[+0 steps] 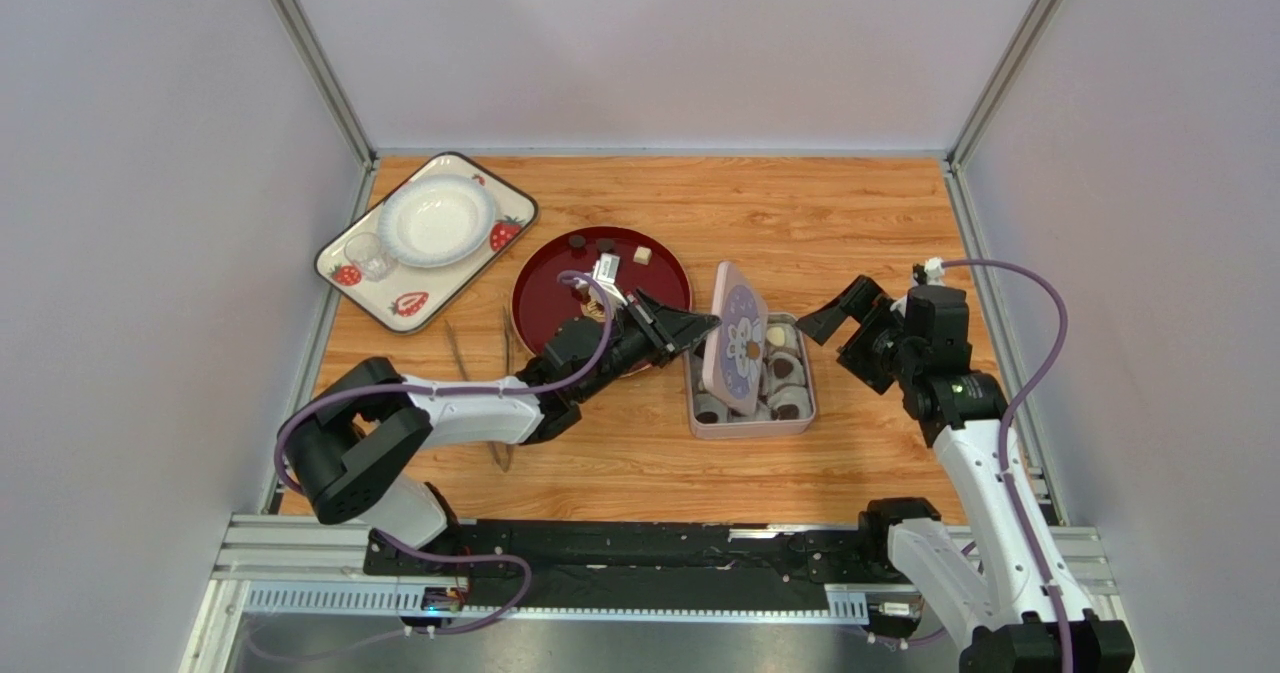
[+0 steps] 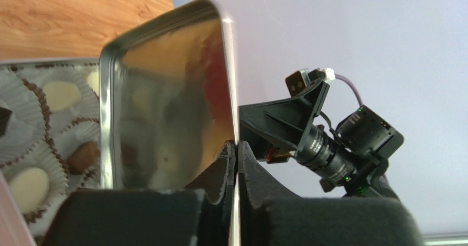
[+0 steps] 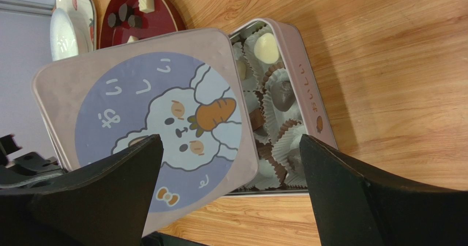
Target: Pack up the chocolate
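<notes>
Counter point(image 1: 857, 223) of wood carries a strawberry tray point(image 1: 403, 307) in the far left corner, a red plate point(image 1: 538, 295) left of the middle, and a pink tin point(image 1: 751, 430) near the middle, a little toward the right edge. The lid point(image 3: 148, 114) stands almost upright over the tin's left side; the left fingers point(image 2: 261, 183) are clenched on its thin edge. The right fingers point(image 3: 351, 196) are spread wide with nothing between them, near the tin's right side. The chocolate point(image 3: 265, 44) sits in paper cups point(image 3: 285, 142) inside the tin; a few loose pieces point(image 1: 579, 238) lie on the plate. I judge them light, smooth and easily dented, so each should be taken across its sides, gently.
</notes>
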You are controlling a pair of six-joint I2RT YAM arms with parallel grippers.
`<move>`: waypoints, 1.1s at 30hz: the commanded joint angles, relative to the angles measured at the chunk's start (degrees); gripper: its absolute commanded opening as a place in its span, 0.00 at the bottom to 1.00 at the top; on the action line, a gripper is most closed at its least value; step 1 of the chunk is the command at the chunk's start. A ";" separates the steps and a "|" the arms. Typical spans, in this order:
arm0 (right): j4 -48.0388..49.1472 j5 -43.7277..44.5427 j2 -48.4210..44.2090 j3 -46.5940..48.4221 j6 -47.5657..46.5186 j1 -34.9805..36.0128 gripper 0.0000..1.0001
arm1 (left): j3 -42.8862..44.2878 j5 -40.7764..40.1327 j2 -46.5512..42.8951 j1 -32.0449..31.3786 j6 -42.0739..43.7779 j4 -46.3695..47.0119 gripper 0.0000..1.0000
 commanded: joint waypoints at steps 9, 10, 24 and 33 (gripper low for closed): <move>-0.03 -0.17 3.24 1.76 -4.76 -0.30 0.98 | 1.99 -2.00 4.56 -0.79 -5.95 13.81 0.00; 0.14 -0.61 3.16 1.50 -4.85 -0.21 0.98 | 2.26 -1.73 4.30 -0.88 -5.95 13.64 0.00; 7.26 -7.64 -1.15 -2.36 -0.38 -0.30 0.96 | 6.39 -4.45 -4.05 -2.46 -4.37 10.91 0.00; 19.03 -15.89 -4.05 -7.11 7.54 -2.67 0.96 | 5.60 -5.86 -5.73 -2.64 -3.40 11.00 0.00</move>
